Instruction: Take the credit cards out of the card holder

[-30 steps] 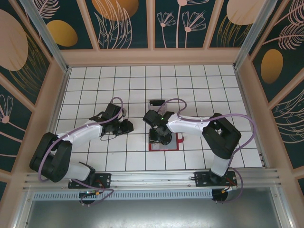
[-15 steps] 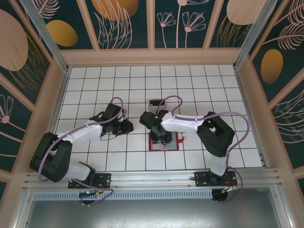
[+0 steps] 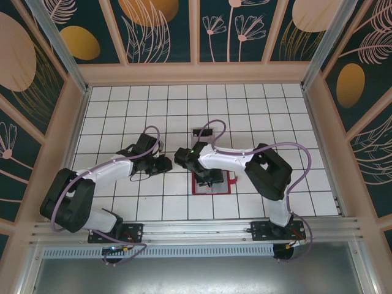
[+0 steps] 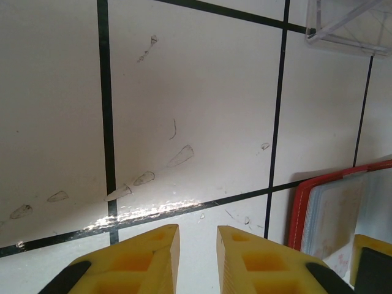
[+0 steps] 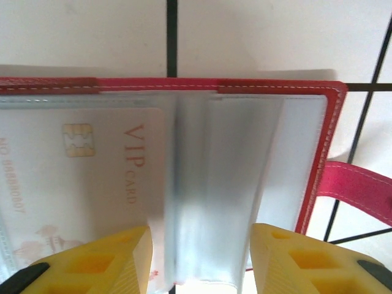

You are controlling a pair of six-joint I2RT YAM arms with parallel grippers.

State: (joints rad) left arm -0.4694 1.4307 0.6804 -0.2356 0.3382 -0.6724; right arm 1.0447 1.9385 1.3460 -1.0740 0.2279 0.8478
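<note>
Resembled a lab test cell: walled left, right and far by leaf-patterned panels (image 3: pixel 159 37), floored with a white gridded tabletop (image 3: pixel 257 104), aluminium rail (image 3: pixel 196 228) near

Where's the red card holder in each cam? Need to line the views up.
Top external: card holder just below centre, open on the table.
Left wrist: card holder at lower right, red edge facing left.
Right wrist: card holder across the middle, red tab at right.
Shared landmark: the white table's black grid lines.
</note>
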